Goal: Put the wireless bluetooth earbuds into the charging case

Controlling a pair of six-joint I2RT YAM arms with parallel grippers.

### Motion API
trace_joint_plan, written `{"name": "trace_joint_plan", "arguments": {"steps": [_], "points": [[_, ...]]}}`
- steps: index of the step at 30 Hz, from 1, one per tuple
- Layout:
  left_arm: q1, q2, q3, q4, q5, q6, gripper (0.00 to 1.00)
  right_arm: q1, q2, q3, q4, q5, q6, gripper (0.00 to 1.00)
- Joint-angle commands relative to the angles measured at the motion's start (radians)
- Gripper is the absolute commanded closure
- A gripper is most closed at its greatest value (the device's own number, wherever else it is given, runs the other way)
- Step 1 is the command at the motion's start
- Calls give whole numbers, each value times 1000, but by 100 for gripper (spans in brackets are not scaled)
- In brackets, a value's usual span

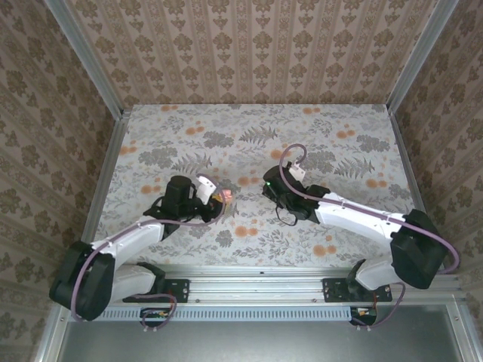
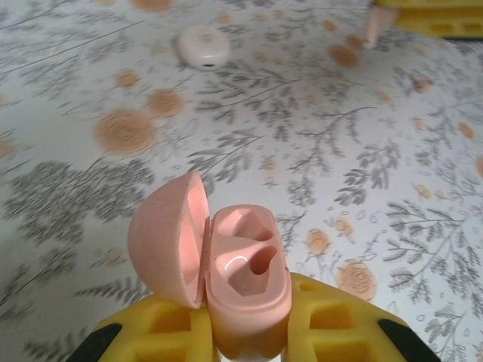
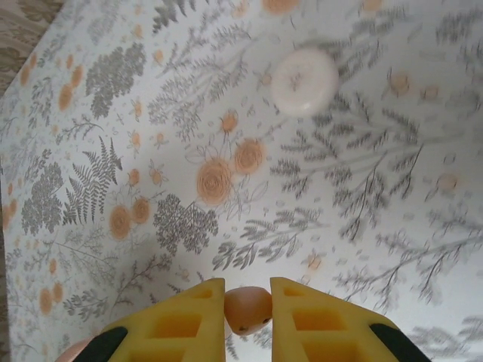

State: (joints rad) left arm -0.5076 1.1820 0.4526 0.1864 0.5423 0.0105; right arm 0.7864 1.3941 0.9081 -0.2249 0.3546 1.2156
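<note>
Left jaws clamp the open charging case (image 2: 249,279), wells up and empty so a bud can drop in. Right jaws pinch the earbud (image 3: 247,309), held over the surface (image 1: 317,128) nearby.

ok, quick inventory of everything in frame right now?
charging case: 1, pink, lid open, both wells empty, held in the left gripper
earbud: 1, pale pinkish, pinched in the right gripper
round disc: 1, pale pinkish-white, lying on the table beyond the case
table: 1, white cloth printed with grey leaves and orange flowers
walls: beige patterned, on three sides
left gripper: 1, yellow fingers, shut on the charging case
right gripper: 1, yellow fingers, shut on the earbud
</note>
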Motion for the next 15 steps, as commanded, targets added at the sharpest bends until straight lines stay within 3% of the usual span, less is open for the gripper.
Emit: {"name": "trace_joint_plan", "arguments": {"steps": [1,7,15], "points": [[-8,41,-1,100,129,82,100,-4,-63,-30,99,21,-203,82],[-23,83,7,160,203,113,100,-3,-75,-56,180,-28,-320,82],[-42,85,13,179,213,147,100,13,-58,-69,267,-93,-430,82]]}}
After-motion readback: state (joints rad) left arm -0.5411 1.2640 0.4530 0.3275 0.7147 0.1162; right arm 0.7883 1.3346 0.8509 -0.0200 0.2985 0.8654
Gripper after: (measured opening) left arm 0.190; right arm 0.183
